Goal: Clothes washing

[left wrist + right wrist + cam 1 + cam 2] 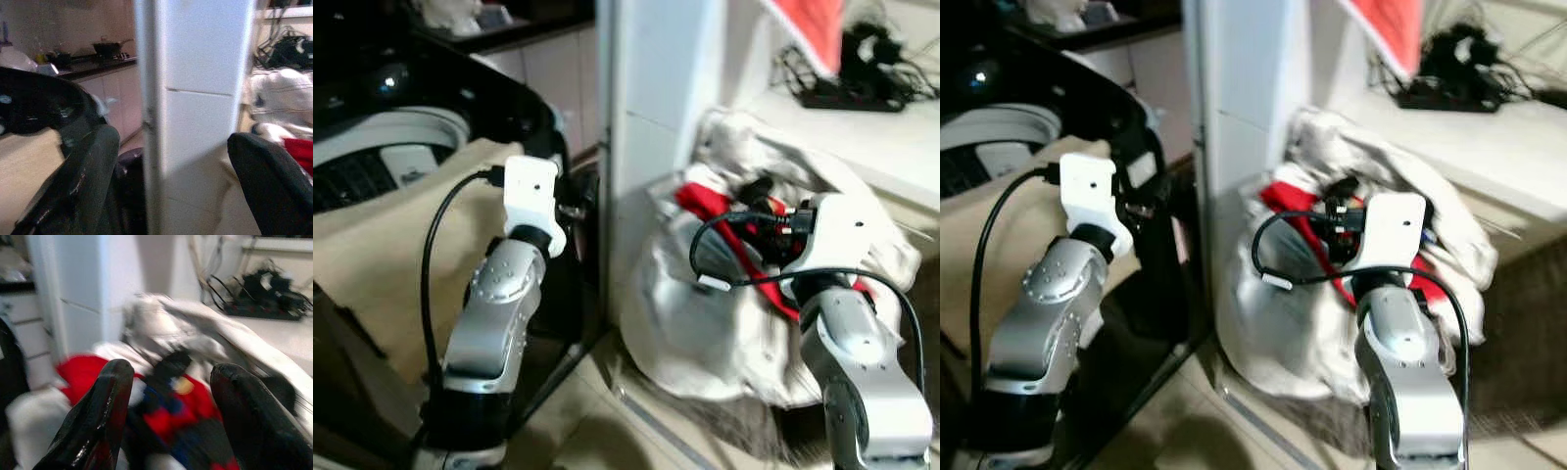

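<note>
Washer: the black top-loading washing machine [382, 117] stands on my left, with a beige cloth [382, 245] draped over its front edge.
Laundry: the pile of clothes [744, 284] sits on my right beyond the white pillar [651, 98], pale fabric outside and a red garment [78, 374] tangled in the middle.
Right gripper: my right gripper [171, 416] points straight at the pile, fingers spread apart with nothing between them, the red and dark clothes lying just ahead of the tips.
Left gripper: my left gripper [171, 186] is raised by the washer's edge, fingers wide apart and empty, aimed at the pillar.
Key relation: the pile lies directly forward of my right hand and well apart from my left, with the pillar between the left hand and the clothes, so I judge the right arm is the one to reach.
Pile shape: a slumped mound with no clear long axis; the red garment runs roughly across my fingers' line.
Next move: I would push forward and close on the red cloth.
</note>
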`<state>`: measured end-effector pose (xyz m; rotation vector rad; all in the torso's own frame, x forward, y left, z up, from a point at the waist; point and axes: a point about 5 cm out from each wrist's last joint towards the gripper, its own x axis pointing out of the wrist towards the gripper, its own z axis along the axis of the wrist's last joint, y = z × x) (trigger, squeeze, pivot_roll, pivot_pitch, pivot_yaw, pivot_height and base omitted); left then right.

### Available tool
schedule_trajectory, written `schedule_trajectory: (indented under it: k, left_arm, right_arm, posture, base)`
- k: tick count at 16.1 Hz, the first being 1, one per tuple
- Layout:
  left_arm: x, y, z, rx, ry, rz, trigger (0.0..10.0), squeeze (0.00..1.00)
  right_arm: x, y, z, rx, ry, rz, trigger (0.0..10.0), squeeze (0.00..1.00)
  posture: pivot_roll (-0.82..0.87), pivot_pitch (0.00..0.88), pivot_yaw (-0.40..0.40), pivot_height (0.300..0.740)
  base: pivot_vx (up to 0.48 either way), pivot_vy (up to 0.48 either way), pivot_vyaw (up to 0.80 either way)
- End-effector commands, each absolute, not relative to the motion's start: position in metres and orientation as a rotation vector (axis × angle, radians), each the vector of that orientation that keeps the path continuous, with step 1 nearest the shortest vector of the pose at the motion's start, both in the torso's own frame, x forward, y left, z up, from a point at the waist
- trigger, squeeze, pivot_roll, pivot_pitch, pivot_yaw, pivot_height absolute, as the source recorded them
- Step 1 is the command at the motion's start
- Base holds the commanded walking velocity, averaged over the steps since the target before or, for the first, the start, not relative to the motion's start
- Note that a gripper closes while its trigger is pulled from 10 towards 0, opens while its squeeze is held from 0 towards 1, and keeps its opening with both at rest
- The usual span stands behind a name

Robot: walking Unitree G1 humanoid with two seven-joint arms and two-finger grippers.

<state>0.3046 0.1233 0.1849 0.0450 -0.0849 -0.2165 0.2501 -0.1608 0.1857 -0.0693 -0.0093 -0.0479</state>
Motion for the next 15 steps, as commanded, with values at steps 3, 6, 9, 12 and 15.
schedule_trajectory:
  k: [3,6,9,12,15]
  left_arm:
    - [0.305,0.121,0.189,0.049,-0.096,-0.229,10.0,0.00]
    - [0.305,0.120,0.189,0.052,-0.095,-0.233,10.0,0.00]
    - [0.305,0.122,0.192,0.047,-0.099,-0.230,10.0,0.00]
    - [0.305,0.124,0.192,0.046,-0.098,-0.224,10.0,0.00]
    - [0.307,0.120,0.192,0.034,-0.097,-0.232,10.0,0.00]
  right_arm:
    - [0.250,-0.165,0.184,-0.065,-0.001,-0.064,10.0,0.00]
    - [0.250,-0.163,0.181,-0.099,0.013,-0.028,10.0,0.00]
    - [0.250,-0.154,0.180,-0.107,0.014,0.029,10.0,0.00]
    - [0.250,-0.156,0.181,-0.057,0.006,-0.015,10.0,0.00]
    - [0.250,-0.164,0.188,-0.029,-0.022,-0.046,10.0,0.00]
  posture:
    - [-0.19,0.000,-0.009,0.740]
    - [-0.19,0.000,-0.004,0.740]
    - [-0.19,0.000,-0.004,0.740]
    - [-0.18,0.000,0.000,0.740]
    - [-0.19,0.000,0.005,0.740]
  base:
    - [0.000,0.000,0.00]
    - [0.000,0.000,0.27]
    - [0.166,0.000,0.80]
    - [0.275,0.000,0.53]
    - [0.276,0.000,-0.25]
